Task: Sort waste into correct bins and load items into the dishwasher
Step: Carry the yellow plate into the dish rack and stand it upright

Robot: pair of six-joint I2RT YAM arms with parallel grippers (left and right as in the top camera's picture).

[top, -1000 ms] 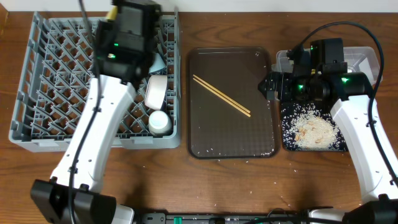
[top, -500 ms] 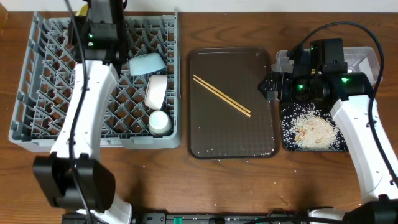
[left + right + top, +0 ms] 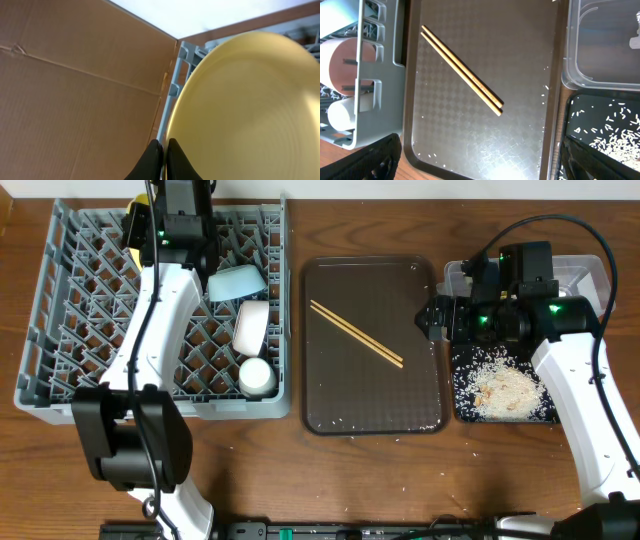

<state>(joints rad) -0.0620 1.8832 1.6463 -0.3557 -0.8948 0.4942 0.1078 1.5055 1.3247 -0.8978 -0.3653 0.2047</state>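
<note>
At far-left corner of dish rack (image 3: 80, 330): left gripper (image 3: 163, 148) clamped on rim of yellow plate (image 3: 240, 110), held edge-up, probably for slotting between pegs. Right gripper (image 3: 480, 155) spread wide over chopsticks (image 3: 462, 70), likely next pick.

place: lab-like tabletop | cues: wooden table (image 3: 300, 480), cardboard wall (image 3: 75, 100), dish rack (image 3: 80, 310)

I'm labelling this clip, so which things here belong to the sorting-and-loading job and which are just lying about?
Job: yellow plate in left tool, chopsticks, light blue bowl, white bowl, white cup, dish rack, rice scraps, black tray, clear tub.
Lying about: brown serving tray, cardboard wall.
</note>
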